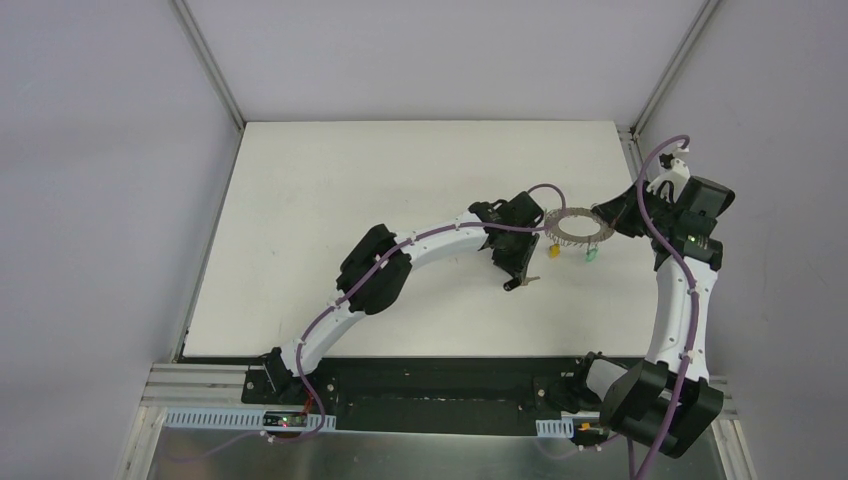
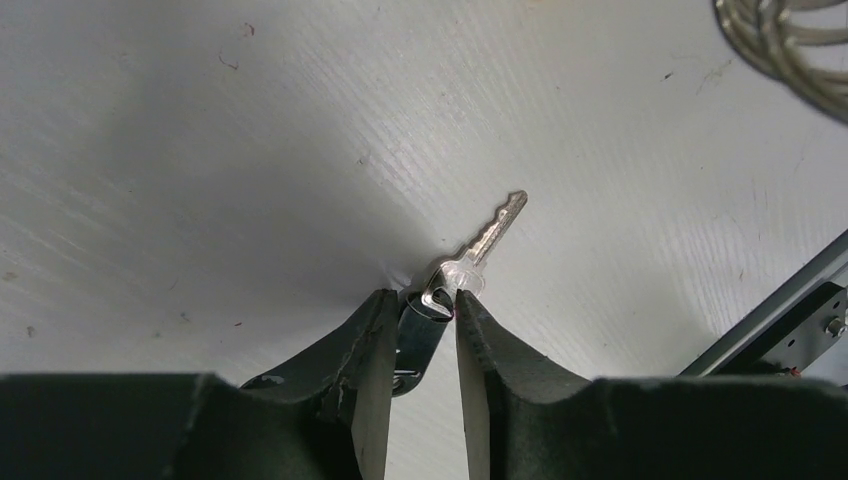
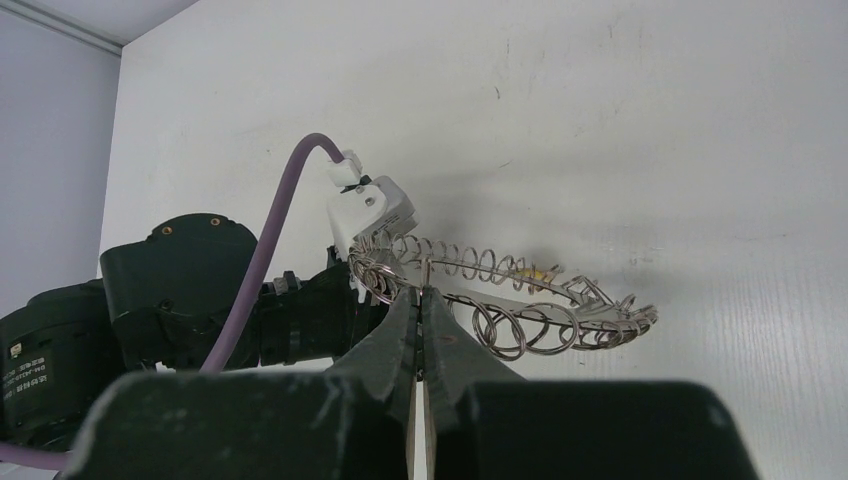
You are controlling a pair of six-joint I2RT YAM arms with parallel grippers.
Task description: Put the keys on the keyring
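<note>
Silver-bladed and tiny, the dark-headed key [image 2: 495, 228] nearest the arm bases was pinched by its head between the left fingers [image 2: 490, 360]. These were closed to a narrow gap on it, and the pads hid only part of the head. Its blade stuck out free beyond the tips, which I judged deliberate, since an exposed end leaves room to steer it onto a ring. It sat close over the white bench [image 1: 350, 180]; whether it touched I could not tell. It was near the ring but apart from it.

A little farther out were the key with the yellow-orange plastic head [image 1: 553, 250] and the key with the green plastic head [image 1: 590, 255]. Both sat just at the near rim of the palm-sized grey metal loop [image 3: 520, 300], which was fringed all round with small wire rings. They seemed already hooked on, though the top view was too small to be sure.

The right fingers [image 3: 395, 340] were pressed fully together on the loop's fringe. They held it off the bench and roughly level, presumably so the floppy thing could not sag while a key was brought in. The crowded wire rings looked likely to foul the approach, as did the left wrist's purple cable [image 3: 270, 230] close behind the loop. Beyond, the bench ran on to pale grey walls [image 1: 100, 150].
</note>
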